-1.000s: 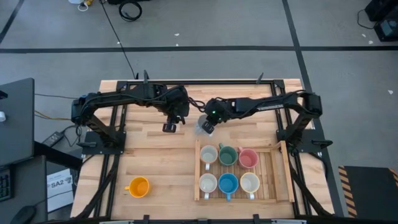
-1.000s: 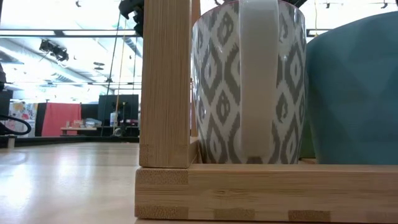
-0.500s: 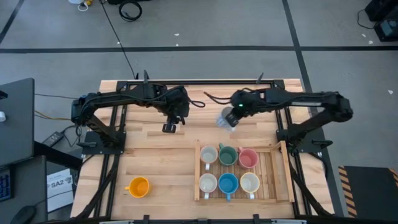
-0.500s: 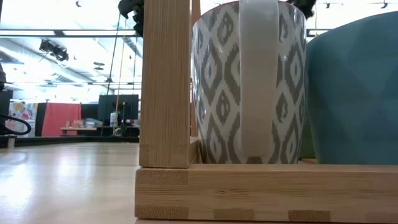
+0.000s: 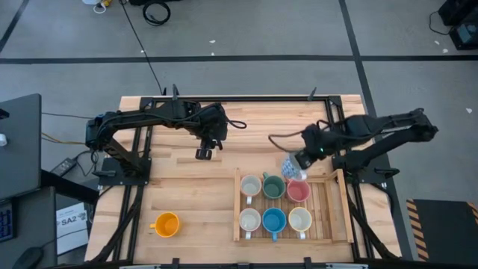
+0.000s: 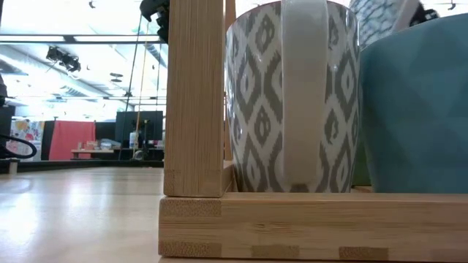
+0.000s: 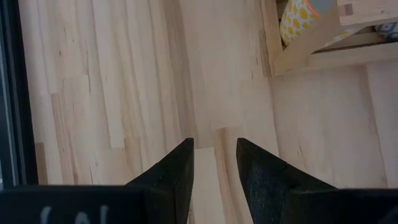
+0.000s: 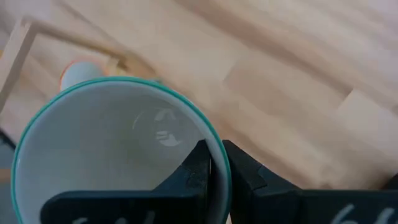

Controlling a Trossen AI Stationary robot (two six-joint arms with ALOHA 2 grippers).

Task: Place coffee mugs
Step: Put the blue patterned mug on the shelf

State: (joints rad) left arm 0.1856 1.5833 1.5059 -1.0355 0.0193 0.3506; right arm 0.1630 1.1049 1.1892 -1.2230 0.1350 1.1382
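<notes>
- Eight mugs show in the high view: six in the wooden tray (image 5: pixel 340 209), one orange mug (image 5: pixel 166 224) alone on the table (image 5: pixel 179 187) near its front left corner, and one patterned mug (image 5: pixel 293 167) held above the tray's back edge.
- The tray holds two rows of three. Back row: a cream mug (image 5: pixel 250 186), a dark green mug (image 5: pixel 273 186) and a pink mug (image 5: pixel 298 190).
- Front row: a white mug (image 5: pixel 249 220), a blue mug (image 5: pixel 274 220) and another white mug (image 5: pixel 299 219).
- The right tool (image 5: pixel 302 158) is clenched on the patterned mug's rim; in the right wrist view one finger sits inside the rim and one outside, with the teal-edged white inside of the mug (image 8: pixel 118 149) filling the lower left of the picture.
- The left tool (image 5: pixel 203 153) hangs over the back middle of the table, well apart from the tray, its fingers (image 7: pixel 177 177) parted a little with nothing between them.
- In the low view a grey-patterned white mug (image 6: pixel 292 95) and the blue mug (image 6: pixel 417 109) stand in the tray just behind its corner post (image 6: pixel 194 95).
</notes>
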